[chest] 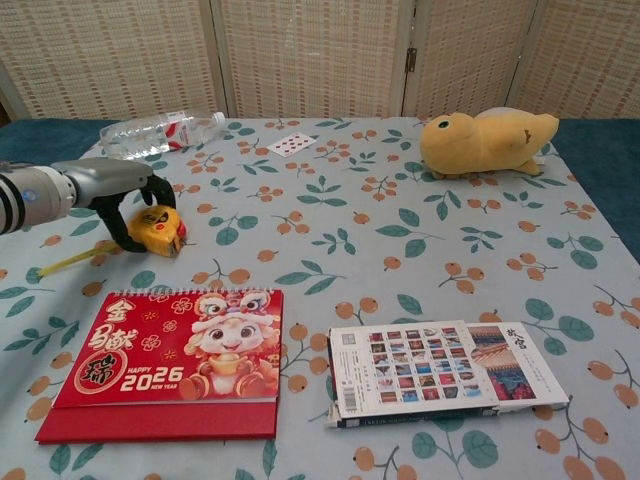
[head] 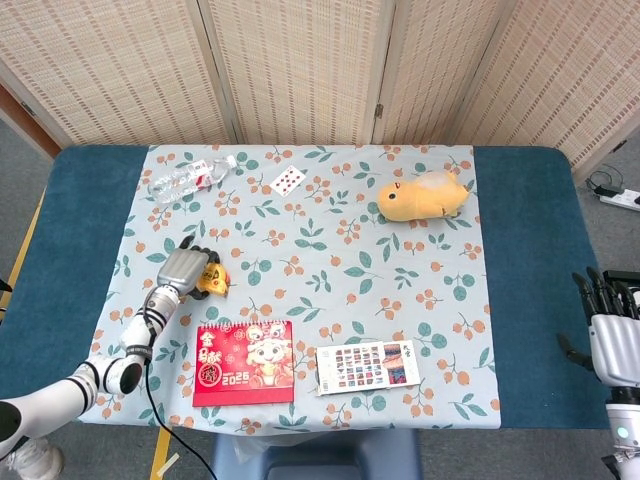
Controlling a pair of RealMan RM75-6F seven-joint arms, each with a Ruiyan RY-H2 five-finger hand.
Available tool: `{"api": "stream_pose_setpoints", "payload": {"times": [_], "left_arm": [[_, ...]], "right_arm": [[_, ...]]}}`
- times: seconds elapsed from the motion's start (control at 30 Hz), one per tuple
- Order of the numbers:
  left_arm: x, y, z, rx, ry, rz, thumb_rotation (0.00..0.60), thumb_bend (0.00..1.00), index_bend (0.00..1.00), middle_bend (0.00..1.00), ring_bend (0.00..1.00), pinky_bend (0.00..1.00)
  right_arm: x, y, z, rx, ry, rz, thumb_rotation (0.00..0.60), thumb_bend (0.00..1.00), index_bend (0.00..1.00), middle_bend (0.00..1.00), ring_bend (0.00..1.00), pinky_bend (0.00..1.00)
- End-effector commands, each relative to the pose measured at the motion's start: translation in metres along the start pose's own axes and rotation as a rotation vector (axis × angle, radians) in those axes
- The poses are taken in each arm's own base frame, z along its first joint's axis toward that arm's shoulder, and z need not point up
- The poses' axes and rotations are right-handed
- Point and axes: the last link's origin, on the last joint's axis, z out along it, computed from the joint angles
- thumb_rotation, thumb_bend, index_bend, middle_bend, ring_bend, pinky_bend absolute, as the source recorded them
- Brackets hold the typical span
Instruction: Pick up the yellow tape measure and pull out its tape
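Note:
The yellow tape measure lies on the flowered cloth at the left, also seen from the head view as the tape measure. A short length of its yellow tape trails left across the cloth. My left hand curls round the case, thumb on its left side and fingers arched over its top; the case still rests on the table. From above, the left hand covers the case's left half. My right hand hangs off the table's right edge, fingers apart, holding nothing.
A clear water bottle lies behind the left hand. A red 2026 calendar stands in front of it. A picture booklet, a yellow plush toy and a playing card lie further right.

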Motion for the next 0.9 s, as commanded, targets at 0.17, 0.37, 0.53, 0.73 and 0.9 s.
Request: {"api": "stream_pose_setpoints", "payload": {"times": [0.17, 0.37, 0.53, 0.73, 0.9], "left_arm": [[0.002, 0.003, -0.001, -0.010, 0.041, -0.139, 0.600, 0.40, 0.55, 0.50, 0.42, 0.06], [0.020, 0.014, -0.009, -0.041, 0.068, -0.284, 0.600, 0.41, 0.58, 0.53, 0.44, 0.08], [0.039, 0.031, -0.021, -0.088, 0.076, -0.365, 0.600, 0.42, 0.59, 0.54, 0.45, 0.09], [0.058, 0.054, -0.028, -0.113, 0.098, -0.423, 0.600, 0.42, 0.59, 0.54, 0.45, 0.09], [0.071, 0.076, -0.032, -0.129, 0.104, -0.484, 0.600, 0.43, 0.60, 0.55, 0.46, 0.09]], "right_arm": [[0.008, -0.007, 0.005, 0.036, 0.016, -0.003, 0.600, 0.33, 0.00, 0.05, 0.11, 0.00], [0.025, -0.038, 0.019, 0.170, 0.030, 0.047, 0.600, 0.33, 0.00, 0.05, 0.10, 0.00], [0.025, -0.081, 0.034, 0.309, 0.010, 0.141, 0.600, 0.33, 0.00, 0.03, 0.01, 0.00], [0.017, -0.138, 0.050, 0.450, -0.041, 0.271, 0.600, 0.33, 0.00, 0.02, 0.02, 0.00], [0.011, -0.179, 0.061, 0.528, -0.086, 0.340, 0.600, 0.33, 0.00, 0.02, 0.02, 0.00]]}}
